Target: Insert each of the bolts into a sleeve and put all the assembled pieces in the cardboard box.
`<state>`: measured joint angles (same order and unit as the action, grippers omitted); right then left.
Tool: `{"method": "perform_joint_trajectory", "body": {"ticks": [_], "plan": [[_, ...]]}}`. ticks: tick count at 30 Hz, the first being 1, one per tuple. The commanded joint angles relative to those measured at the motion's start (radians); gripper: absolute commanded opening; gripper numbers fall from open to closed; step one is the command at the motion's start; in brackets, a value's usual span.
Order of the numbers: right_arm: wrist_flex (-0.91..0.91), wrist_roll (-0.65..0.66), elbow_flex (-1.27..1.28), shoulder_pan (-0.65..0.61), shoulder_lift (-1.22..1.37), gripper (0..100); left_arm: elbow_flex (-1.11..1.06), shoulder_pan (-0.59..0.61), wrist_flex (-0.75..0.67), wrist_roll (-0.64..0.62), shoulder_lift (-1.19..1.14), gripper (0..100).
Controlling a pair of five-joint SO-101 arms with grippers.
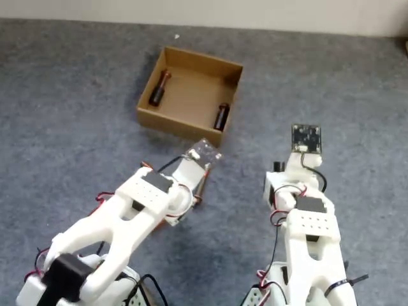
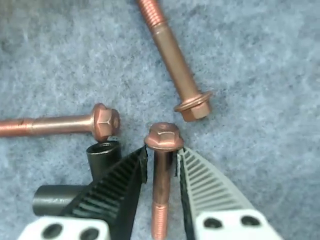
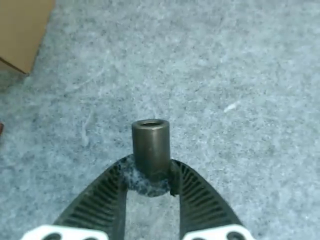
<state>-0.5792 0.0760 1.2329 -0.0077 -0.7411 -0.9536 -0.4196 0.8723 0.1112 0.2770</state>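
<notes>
Copper bolt (image 2: 162, 175) has its shank between our closing left jaws, near the cardboard box (image 1: 178, 127). Our right jaws clamp a black sleeve (image 3: 150, 147) with its bore outward, which we judge is to receive the bolt.

white left arm (image 1: 131, 213) and right arm (image 1: 311, 245) carry black servos (image 1: 310, 205), red and black cables (image 1: 102, 196), and ribbed fingers (image 2: 120, 185).

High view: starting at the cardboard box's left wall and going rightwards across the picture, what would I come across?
cardboard box, left wall → assembled piece beside that wall → second assembled piece by the right wall → right arm
</notes>
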Motion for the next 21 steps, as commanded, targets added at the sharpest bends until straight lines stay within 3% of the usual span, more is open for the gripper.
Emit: {"method": "perform_joint_trajectory", "body": {"ticks": [1, 7, 12, 21], "plan": [[0.031, -0.003, -0.012, 0.005, -0.024, 0.5, 0.097, -0.013, 0.011, -0.012, -0.081, 10], [0.031, -0.003, -0.012, 0.005, -0.024, 0.5, 0.269, -0.012, 0.137, -0.011, -0.274, 0], [0.031, -0.003, -0.012, 0.005, -0.024, 0.5, 0.286, -0.01, 0.153, -0.011, -0.292, 1], [0.028, -0.008, -0.016, 0.004, -0.033, 0.5, 0.107, -0.008, 0.091, -0.011, -0.061, 1]]}}
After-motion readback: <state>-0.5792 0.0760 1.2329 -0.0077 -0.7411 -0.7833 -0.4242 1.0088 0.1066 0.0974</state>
